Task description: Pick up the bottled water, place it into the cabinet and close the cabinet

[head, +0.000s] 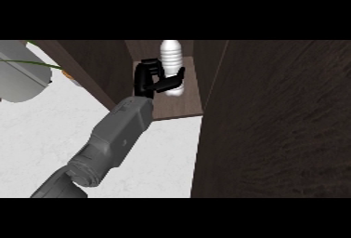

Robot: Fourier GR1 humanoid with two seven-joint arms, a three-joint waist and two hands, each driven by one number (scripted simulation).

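The bottled water (171,56), white and ribbed, stands upright on the shelf (179,109) inside the open dark wood cabinet. My left hand (147,79) is right against its left side, reaching up into the cabinet on its grey forearm from the lower left. The thumb (175,78) lies across the bottle's front. The fingers (148,62) curl by the bottle's left side, and their tips are hidden. The bottle's base shows just below the thumb. My right hand does not show.
The cabinet's open door (274,121) fills the right half of the view, close to the forearm. A dark side panel (93,69) borders the opening on the left. A grey rounded vessel (21,79) with a green stalk stands on the white counter (41,135) at upper left.
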